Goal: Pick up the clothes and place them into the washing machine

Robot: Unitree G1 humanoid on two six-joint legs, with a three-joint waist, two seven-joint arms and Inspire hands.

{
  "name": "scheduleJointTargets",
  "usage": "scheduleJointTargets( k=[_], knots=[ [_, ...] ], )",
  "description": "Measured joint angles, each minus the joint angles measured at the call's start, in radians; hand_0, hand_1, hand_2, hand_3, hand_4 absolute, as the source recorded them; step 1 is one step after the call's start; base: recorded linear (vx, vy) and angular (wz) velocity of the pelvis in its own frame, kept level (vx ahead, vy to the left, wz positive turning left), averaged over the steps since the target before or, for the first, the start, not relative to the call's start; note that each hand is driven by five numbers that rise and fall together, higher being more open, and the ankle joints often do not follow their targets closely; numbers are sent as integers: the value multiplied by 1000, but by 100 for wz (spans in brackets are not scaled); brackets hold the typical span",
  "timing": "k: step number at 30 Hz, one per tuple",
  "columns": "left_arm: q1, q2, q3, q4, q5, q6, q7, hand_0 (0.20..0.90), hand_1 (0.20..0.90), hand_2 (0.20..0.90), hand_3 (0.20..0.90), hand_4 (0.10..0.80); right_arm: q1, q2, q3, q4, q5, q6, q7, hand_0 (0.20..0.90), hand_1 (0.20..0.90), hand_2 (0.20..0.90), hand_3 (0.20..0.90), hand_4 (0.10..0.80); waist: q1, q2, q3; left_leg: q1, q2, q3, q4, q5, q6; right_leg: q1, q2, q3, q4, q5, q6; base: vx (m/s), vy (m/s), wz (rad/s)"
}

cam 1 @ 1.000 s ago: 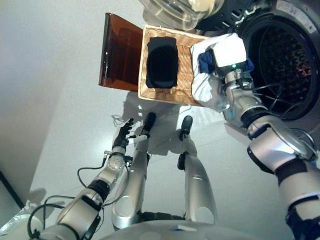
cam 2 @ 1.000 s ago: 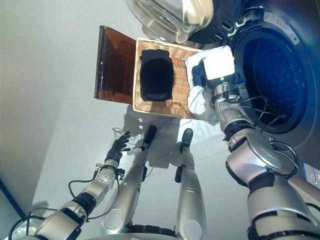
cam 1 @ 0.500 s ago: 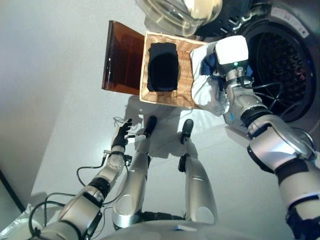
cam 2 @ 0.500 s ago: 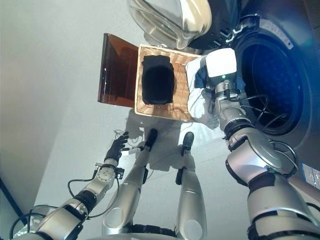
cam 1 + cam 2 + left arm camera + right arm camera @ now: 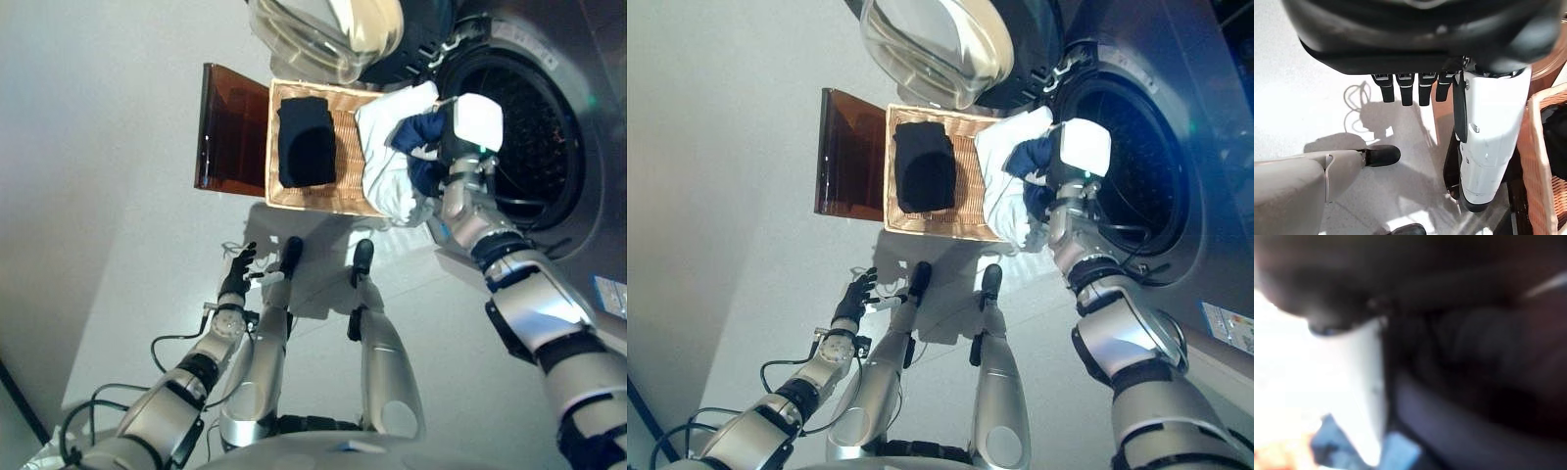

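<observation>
My right hand [image 5: 446,157] is shut on a navy cloth [image 5: 416,132]. It holds it between the right end of the wicker basket [image 5: 348,204] and the open drum [image 5: 534,127] of the washing machine. A white cloth hangs over the basket's right rim. A black garment [image 5: 305,142] lies in the basket. My left hand [image 5: 235,276] hangs low over the floor, open and empty; its straight fingers [image 5: 1403,90] and white thumb [image 5: 1484,147] show in the left wrist view.
The basket stands beside a see-through brown panel [image 5: 230,127] to the left of the machine. The machine's round glass door [image 5: 323,34] stands open above the basket. Pale floor [image 5: 118,196] lies to the left.
My right hand has carried the navy cloth to the right, closer to the drum opening. The view has shifted a little. The left hand stays put.
</observation>
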Motion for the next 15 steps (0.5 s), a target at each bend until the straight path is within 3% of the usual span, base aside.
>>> scheduleJointTargets(
  k=[3,8,15],
  knots=[
    [2,0,11,0,8,0,2,900,900,900,900,800,33,19,-60,-8,88,-19,-1,200,200,200,200,300,-14,0,0,14,-1,7,-2,-3,4,13,0,6,-3,0,0,38,0,-14],
    [20,0,42,-3,25,3,4,900,900,900,900,800,89,93,-222,-33,434,-103,9,200,200,200,200,300,-34,0,-1,39,1,31,-5,-8,11,33,2,27,-17,4,6,25,-10,-7],
    [49,-2,41,-4,36,25,3,900,900,900,900,800,119,128,-318,-52,736,-156,54,200,200,200,200,300,-39,0,-2,54,-1,51,-5,-14,17,40,2,48,-18,4,8,23,-3,-8]
  ],
)
